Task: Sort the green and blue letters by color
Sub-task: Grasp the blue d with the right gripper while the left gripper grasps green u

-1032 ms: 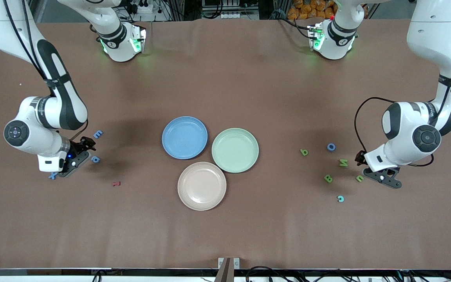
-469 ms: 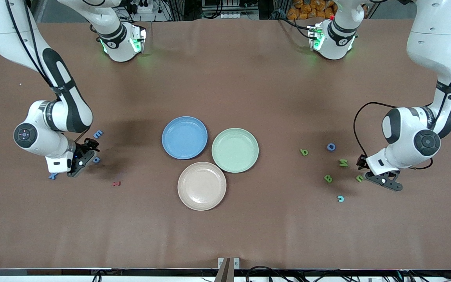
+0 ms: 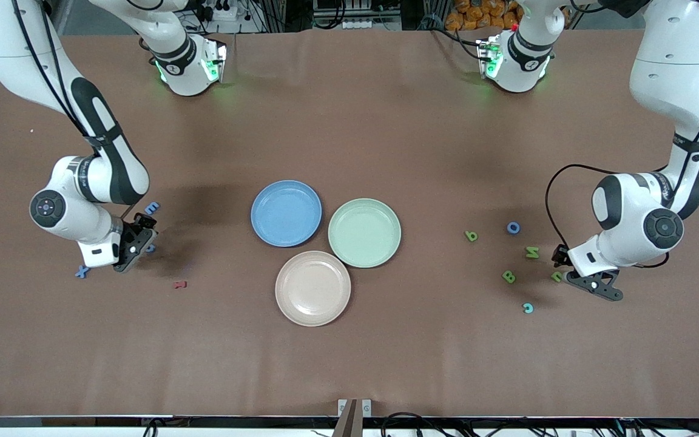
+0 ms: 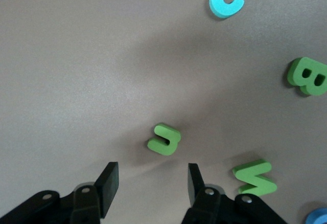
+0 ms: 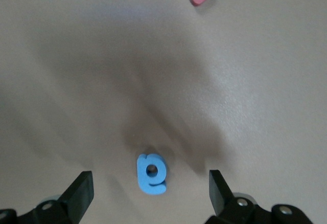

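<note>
Left gripper [image 4: 148, 185], fingers apart, straddles the small green letter [image 4: 164, 139] at frame centre; right gripper [image 5: 148, 191] wide over the blue letter [image 5: 152, 173]: centre both first

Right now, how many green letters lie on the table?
4, all toward the left arm's end: one nearest the plates, the N-shaped one, the B, and one beside the left gripper. None seems hidden.

Small green letter [image 4: 164, 139] — before parted jaws
</note>
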`<state>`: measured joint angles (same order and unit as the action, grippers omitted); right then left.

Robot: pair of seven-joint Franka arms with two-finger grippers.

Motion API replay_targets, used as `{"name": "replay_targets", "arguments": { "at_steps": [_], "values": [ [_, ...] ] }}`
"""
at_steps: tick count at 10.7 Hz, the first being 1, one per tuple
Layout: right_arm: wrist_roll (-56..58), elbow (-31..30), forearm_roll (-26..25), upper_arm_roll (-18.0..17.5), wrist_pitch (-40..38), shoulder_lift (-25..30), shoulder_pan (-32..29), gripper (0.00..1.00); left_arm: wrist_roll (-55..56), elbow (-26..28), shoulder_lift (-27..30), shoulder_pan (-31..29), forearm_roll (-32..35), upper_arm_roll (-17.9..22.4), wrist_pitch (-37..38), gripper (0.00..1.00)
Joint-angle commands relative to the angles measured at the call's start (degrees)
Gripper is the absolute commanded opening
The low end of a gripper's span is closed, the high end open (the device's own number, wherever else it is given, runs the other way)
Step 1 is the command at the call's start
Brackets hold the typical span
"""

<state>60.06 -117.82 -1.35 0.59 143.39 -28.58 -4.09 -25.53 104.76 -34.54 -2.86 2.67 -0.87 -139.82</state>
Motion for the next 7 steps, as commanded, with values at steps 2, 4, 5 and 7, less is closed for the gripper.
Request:
{"name": "replay_targets", "arguments": {
  "at_steps": [2,4,5,7],
  "values": [
    [4.3,-1.4,1.1,-0.6,3.8,-1.7,-0.7,1.0,-2.7,-3.8,-3.2,-0.4,-1.5,-0.4,-0.5,0.62],
    [4.2,-2.0,1.1,-0.6,4.0,-1.7,-0.7,1.0,-2.7,-4.0,-3.7,-0.3,-1.5,-0.4,-0.5,0.61],
    [4.2,-2.1,1.0,-0.5,3.9,-1.7,-0.7,1.0,-2.7,-4.3,-4.0,-0.2,-1.5,-0.5,-0.6,0.6],
    [4.3,-2.1,1.0,-0.5,3.8,-1.3,-0.6,0.89,-2.7,-4.3,-4.0,-0.2,-1.5,-0.5,-0.6,0.6]
  ]
}}
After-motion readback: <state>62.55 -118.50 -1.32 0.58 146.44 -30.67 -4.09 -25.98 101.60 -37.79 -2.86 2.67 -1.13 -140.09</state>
